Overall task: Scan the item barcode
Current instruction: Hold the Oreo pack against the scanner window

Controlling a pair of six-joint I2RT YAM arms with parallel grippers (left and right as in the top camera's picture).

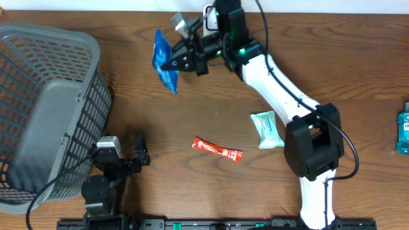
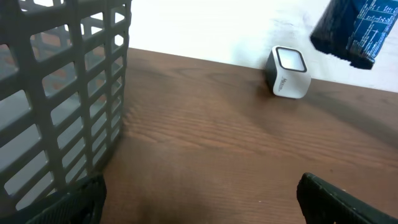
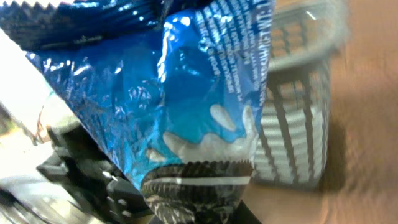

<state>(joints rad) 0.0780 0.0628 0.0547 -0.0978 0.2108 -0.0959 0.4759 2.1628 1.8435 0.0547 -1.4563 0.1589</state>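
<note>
Basket: a grey plastic lattice basket (image 1: 45,108) fills the left of your overhead frame.
Left arm: folded low at lower left, just beside the basket wall; left gripper (image 1: 142,151) spread wide, holding nothing.
Task item: a glossy, crinkled blue foil cookie packet (image 1: 164,61) at upper centre, pinched in your right gripper (image 1: 171,64), held off the wood-grain table (image 1: 192,108).
Scanner: a small white rounded cube (image 1: 181,24) near the packet, at the top edge.
Right arm: stretched diagonally from lower right.
Open room: bare wood centre-left; a flat red sachet (image 1: 217,149), a pale green pouch (image 1: 267,129) and a blue bottle (image 1: 403,128) lie toward the right.
</note>
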